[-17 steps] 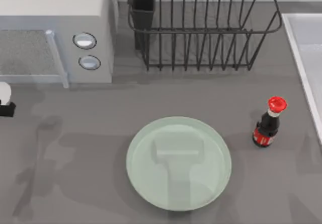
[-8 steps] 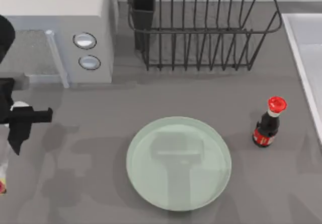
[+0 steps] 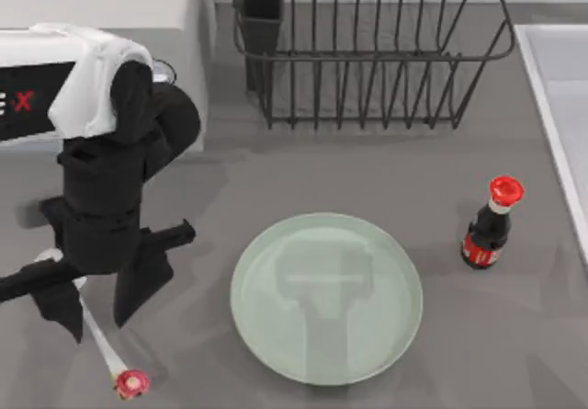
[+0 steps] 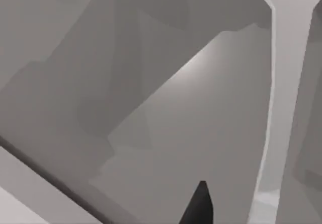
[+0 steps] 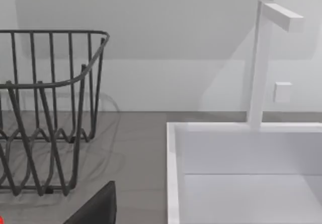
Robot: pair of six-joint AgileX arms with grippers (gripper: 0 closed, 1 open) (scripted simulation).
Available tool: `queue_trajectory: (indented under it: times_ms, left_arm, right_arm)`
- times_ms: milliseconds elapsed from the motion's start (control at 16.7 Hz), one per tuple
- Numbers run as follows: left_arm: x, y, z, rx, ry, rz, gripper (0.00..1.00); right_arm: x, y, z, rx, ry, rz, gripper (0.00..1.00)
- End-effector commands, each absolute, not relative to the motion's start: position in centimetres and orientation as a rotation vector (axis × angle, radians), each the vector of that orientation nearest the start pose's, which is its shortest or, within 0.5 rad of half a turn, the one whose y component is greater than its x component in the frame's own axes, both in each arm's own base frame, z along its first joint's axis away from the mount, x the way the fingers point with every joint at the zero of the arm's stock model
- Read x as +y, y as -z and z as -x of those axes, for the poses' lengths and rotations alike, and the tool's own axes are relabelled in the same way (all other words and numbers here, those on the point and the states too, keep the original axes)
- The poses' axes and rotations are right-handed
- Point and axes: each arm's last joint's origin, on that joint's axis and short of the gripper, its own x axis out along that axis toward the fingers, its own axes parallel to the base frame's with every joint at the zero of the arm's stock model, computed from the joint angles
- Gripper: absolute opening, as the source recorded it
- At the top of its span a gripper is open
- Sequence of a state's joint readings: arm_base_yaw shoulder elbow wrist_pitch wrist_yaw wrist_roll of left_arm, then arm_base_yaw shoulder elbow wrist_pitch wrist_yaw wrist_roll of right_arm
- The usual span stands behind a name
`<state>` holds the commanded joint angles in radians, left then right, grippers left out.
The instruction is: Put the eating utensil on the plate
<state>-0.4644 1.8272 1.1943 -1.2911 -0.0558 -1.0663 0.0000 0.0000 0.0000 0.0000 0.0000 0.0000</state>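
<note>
Left of the round pale mint-green plate [image 3: 326,299] | left gripper [image 3: 99,306] spread above slim white spoon [image 3: 96,345] | spoon not on plate, ungrasped.

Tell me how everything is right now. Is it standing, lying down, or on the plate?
Spoon: off the plate, slanted beneath the left gripper, at the table's left.
Plate: flat on the table, nothing on it.
Bottle: standing upright, red cap on, right of the plate.
Dish rack: standing at the back.
</note>
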Motion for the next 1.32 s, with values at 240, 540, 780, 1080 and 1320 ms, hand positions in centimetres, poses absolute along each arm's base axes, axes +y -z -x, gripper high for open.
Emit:
queue_trajectory:
  times_ms: [240,540,780,1080,1320]
  left_arm:
    - [-17.7,-15.4,-25.4,1.599,-0.993,0.370,0.00]
    - [-23.3,-15.2,-25.2,1.400,-1.184,0.619,0.00]
    - [-26.9,-16.2,-25.9,1.275,-1.236,0.874,0.00]
    - [-29.5,-17.9,-27.3,1.202,-1.218,1.118,0.00]
    - [-29.9,-18.3,-27.6,1.191,-1.209,1.166,0.00]
  right_arm:
    - [-0.1,-16.0,-10.6,0.000,0.000,0.000,1.00]
    - [-0.1,-16.0,-10.6,0.000,0.000,0.000,1.00]
    - [-0.1,-16.0,-10.6,0.000,0.000,0.000,1.00]
    - [-0.1,-16.0,-10.6,0.000,0.000,0.000,1.00]
    - [-0.1,-16.0,-10.6,0.000,0.000,0.000,1.00]
